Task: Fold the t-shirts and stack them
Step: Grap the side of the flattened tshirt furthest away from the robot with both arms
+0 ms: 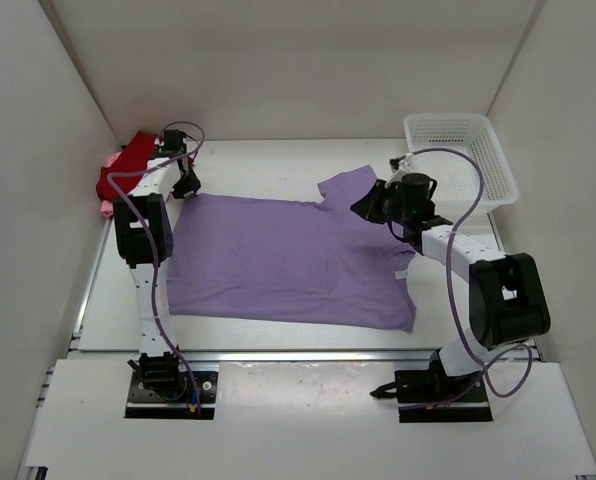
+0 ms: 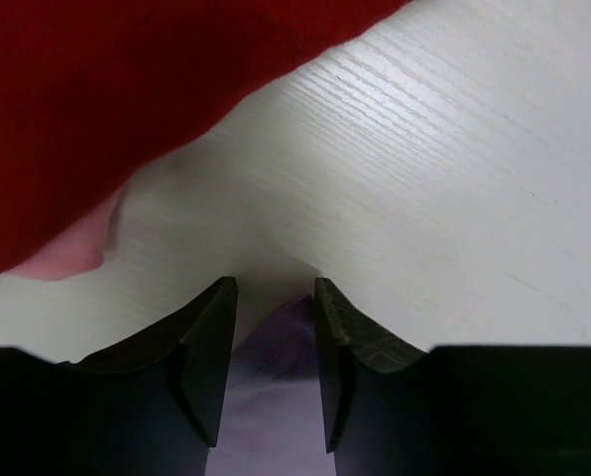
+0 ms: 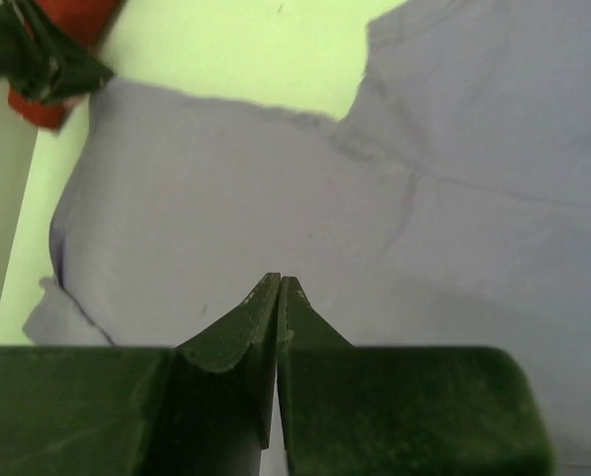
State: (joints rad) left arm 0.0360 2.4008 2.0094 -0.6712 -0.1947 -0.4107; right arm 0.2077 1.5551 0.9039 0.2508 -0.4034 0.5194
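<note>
Left end effector is held parted, with a corner of the purple shirt between its fingers; the shirt is spread flat on the table. The right end effector is pressed together above it.

Right hand over the lavender shirt
Fingers pressed together; the shirt lies spread on the pale bench, red shirt at upper left.
</note>
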